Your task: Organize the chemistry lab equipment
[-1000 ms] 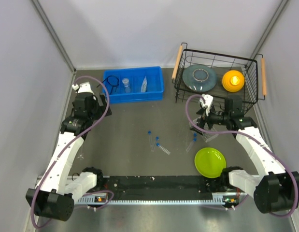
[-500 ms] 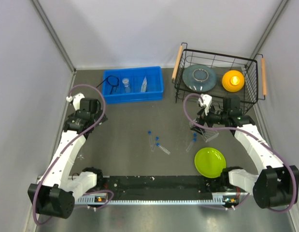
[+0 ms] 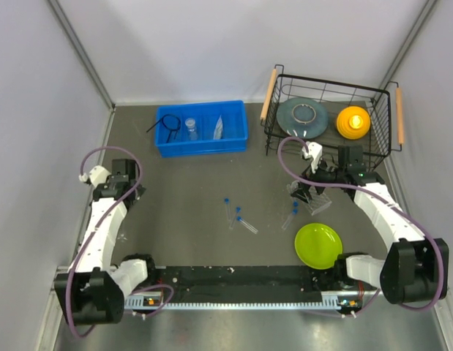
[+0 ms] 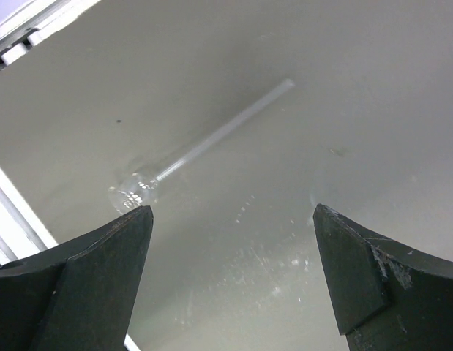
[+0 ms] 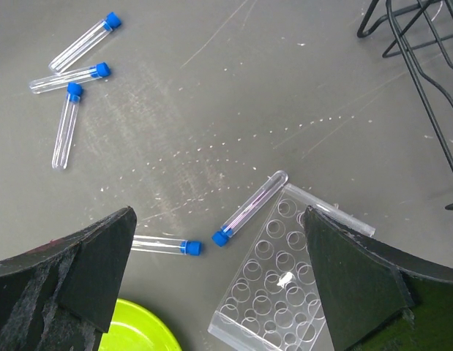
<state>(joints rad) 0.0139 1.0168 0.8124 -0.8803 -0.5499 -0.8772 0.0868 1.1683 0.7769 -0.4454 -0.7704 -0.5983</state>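
Observation:
Several thin clear tubes with blue caps [image 3: 237,216] lie in the middle of the table; they also show in the right wrist view [image 5: 69,77]. Two more tubes [image 5: 249,210] lie beside the clear perforated rack [image 5: 285,292], which lies flat. My right gripper [image 3: 308,194] hovers open over the rack [image 3: 319,202], holding nothing. The black ring on a rod [image 3: 170,123], small jar [image 3: 191,129] and clear packet [image 3: 219,126] lie in the blue bin [image 3: 237,139]. My left gripper [image 3: 121,190] is open and empty at the left, above a clear glass rod with a round end [image 4: 211,139].
A black wire basket [image 3: 270,131] at the back right holds a grey dish [image 3: 303,117] and an orange bowl [image 3: 353,122]. A lime-green plate [image 3: 317,245] lies near the right arm's base, just in front of the rack. Grey walls close in both sides.
My left arm has pulled back from the blue bin toward the near left. My right gripper has dropped slightly toward the rack.

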